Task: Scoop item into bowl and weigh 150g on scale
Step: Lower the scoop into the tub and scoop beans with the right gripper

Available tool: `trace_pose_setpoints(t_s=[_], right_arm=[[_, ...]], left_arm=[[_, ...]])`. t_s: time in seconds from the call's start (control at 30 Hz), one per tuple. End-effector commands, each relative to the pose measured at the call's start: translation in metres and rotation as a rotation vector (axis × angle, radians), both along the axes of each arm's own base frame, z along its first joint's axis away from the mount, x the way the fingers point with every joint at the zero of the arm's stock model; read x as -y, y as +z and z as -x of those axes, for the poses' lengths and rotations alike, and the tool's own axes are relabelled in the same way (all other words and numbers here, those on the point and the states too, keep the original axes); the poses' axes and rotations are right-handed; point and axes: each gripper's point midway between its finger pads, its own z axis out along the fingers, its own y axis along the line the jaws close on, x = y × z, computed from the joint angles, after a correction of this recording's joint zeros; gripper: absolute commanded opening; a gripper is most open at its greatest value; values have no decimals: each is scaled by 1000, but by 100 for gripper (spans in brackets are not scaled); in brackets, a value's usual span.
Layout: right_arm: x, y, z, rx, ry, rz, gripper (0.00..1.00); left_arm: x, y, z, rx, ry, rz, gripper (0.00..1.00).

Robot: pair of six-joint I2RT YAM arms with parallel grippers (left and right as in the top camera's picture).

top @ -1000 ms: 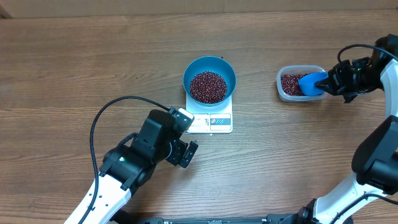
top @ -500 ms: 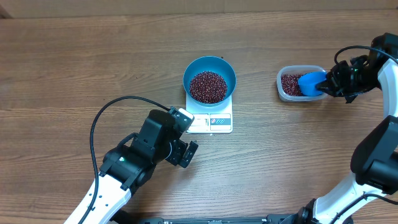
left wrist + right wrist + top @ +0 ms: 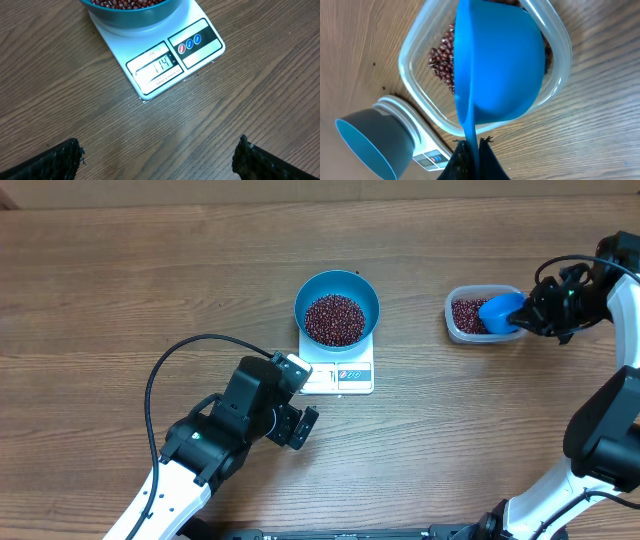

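The blue bowl [image 3: 337,308] stands on the white scale [image 3: 340,376] mid-table and holds a heap of dark red-brown beans [image 3: 334,319]. In the left wrist view the scale [image 3: 165,60] shows its lit display, with the bowl [image 3: 132,12] at the top edge. My left gripper [image 3: 300,427] hovers open over bare wood in front of the scale, fingertips [image 3: 65,155] wide apart. My right gripper [image 3: 535,315] is shut on the handle of the small blue scoop [image 3: 495,75], which sits tilted in the clear tub [image 3: 480,315] over more beans [image 3: 441,60].
The tub [image 3: 420,100] sits right of the scale on the wooden table [image 3: 120,290]. A black cable [image 3: 175,360] loops from the left arm across the wood. The right arm's lower links [image 3: 600,430] stand at the right edge.
The right gripper and scoop shifted very slightly over the tub. The left arm, bowl and scale have not moved.
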Motion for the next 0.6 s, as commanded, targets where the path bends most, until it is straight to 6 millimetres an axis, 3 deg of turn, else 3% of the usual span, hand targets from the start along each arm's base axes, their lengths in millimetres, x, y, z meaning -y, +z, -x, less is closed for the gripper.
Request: trace_pose_setpoints(t_s=[0.0, 0.13, 0.3, 0.43, 0.57], right_arm=[[14, 40, -16, 142, 105, 174, 4], [-9, 57, -21, 182, 272, 261, 4], [-32, 50, -13, 116, 508, 465, 4], [-33, 50, -8, 30, 614, 686, 4], [-41, 49, -1, -2, 690, 730, 4]], left_arm=[[0, -3, 0, 1, -10, -14, 100], [0, -3, 0, 1, -10, -14, 100], [0, -3, 0, 1, -10, -14, 99], [0, -3, 0, 1, -10, -14, 100], [0, -3, 0, 1, -10, -14, 100]])
